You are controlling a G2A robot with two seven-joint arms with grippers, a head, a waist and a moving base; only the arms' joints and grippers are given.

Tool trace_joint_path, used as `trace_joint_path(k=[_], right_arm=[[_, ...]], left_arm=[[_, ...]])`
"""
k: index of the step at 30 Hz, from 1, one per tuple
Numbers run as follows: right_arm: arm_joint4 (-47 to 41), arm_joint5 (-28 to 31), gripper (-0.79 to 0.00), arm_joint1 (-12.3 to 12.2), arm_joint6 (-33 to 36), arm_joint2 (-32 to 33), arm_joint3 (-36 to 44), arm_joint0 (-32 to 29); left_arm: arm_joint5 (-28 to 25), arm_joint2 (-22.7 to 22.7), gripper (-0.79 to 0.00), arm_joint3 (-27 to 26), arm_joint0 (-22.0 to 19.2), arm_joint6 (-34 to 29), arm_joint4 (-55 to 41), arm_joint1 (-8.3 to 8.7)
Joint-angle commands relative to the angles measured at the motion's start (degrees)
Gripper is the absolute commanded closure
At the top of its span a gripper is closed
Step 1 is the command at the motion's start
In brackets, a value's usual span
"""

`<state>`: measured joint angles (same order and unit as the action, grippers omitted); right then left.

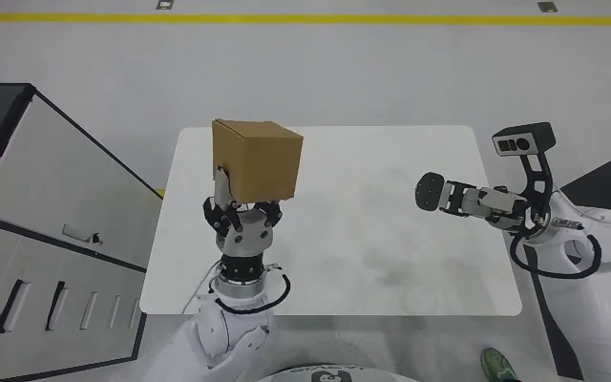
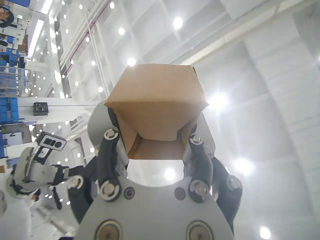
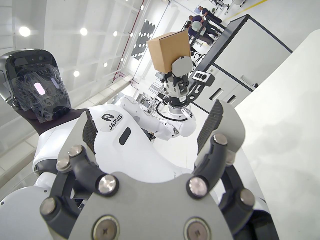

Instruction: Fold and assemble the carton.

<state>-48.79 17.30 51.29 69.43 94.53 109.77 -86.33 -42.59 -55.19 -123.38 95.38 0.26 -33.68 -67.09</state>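
One carton [image 1: 258, 159] hangs in the air over the tabletop's [image 1: 382, 258] far left corner, lifted clear of it, with the left gripper [image 1: 246, 204] beneath it clamped on its lower end. That hold takes only the bottom of a light box, so I judge it could tilt or slip under a sideways push, and the squeezed walls could crease. The left wrist view shows the lower end not closed: one flap folds inward, a gap is open, and only bare cardboard is visible inside; a loose flap might spring back out. Well apart, near the tabletop's right edge, the right gripper [image 1: 434, 195] hovers with fingers spread and nothing between them; an off-centre push from it would likely twist the carton out of the clamp.
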Motion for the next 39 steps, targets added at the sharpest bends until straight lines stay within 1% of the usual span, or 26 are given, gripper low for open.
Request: trace_joint_path(k=[1, 5, 13, 14, 15, 17, 20, 22, 24, 28, 30, 37, 39], right_arm=[[0.00, 0.00, -0.785, 0.00, 0.00, 0.00, 0.00, 0.00], [0.00, 0.00, -0.785, 0.00, 0.00, 0.00, 0.00, 0.00], [0.00, 0.00, -0.785, 0.00, 0.00, 0.00, 0.00, 0.00], [0.00, 0.00, -0.785, 0.00, 0.00, 0.00, 0.00, 0.00], [0.00, 0.00, -0.785, 0.00, 0.00, 0.00, 0.00, 0.00], [0.00, 0.00, -0.785, 0.00, 0.00, 0.00, 0.00, 0.00], [0.00, 0.00, -0.785, 0.00, 0.00, 0.00, 0.00, 0.00], [0.00, 0.00, -0.785, 0.00, 0.00, 0.00, 0.00, 0.00], [0.00, 0.00, -0.785, 0.00, 0.00, 0.00, 0.00, 0.00], [0.00, 0.00, -0.785, 0.00, 0.00, 0.00, 0.00, 0.00], [0.00, 0.00, -0.785, 0.00, 0.00, 0.00, 0.00, 0.00], [0.00, 0.00, -0.785, 0.00, 0.00, 0.00, 0.00, 0.00], [0.00, 0.00, -0.785, 0.00, 0.00, 0.00, 0.00, 0.00]], left_arm=[[-1.16, -0.33, 0.000, 0.78, -0.39, -2.76, 3.54, -0.06], [-3.67, -0.40, 0.000, 1.74, -1.51, -7.35, 5.87, -0.21], [-3.49, -0.48, 0.000, 1.65, -1.62, -7.48, 6.09, -0.21], [-2.99, -0.96, 0.000, 1.47, -2.29, -8.98, 8.00, -0.18], [-2.59, -1.21, 0.000, 1.58, -3.20, -12.56, 11.09, -0.02], [-3.68, -1.30, 0.000, 1.49, -4.03, -15.70, 11.97, 0.05], [-4.02, -2.15, 0.000, 2.60, -6.27, -23.84, 16.63, 0.50], [-5.19, -2.66, 0.000, 2.67, -7.06, -26.23, 17.30, 0.65], [-6.76, -3.60, 0.000, 2.98, -8.29, -28.80, 19.96, 0.79], [-9.29, -5.11, 0.000, 3.96, -9.46, -28.35, 24.48, 0.67], [-9.75, -5.86, 0.000, 4.27, -9.87, -26.35, 26.58, 0.46], [-8.46, -7.93, 0.000, 5.51, -12.14, -19.60, 36.08, -0.45], [-7.97, -7.92, 0.000, 5.76, -12.59, -19.31, 38.66, -0.59]])
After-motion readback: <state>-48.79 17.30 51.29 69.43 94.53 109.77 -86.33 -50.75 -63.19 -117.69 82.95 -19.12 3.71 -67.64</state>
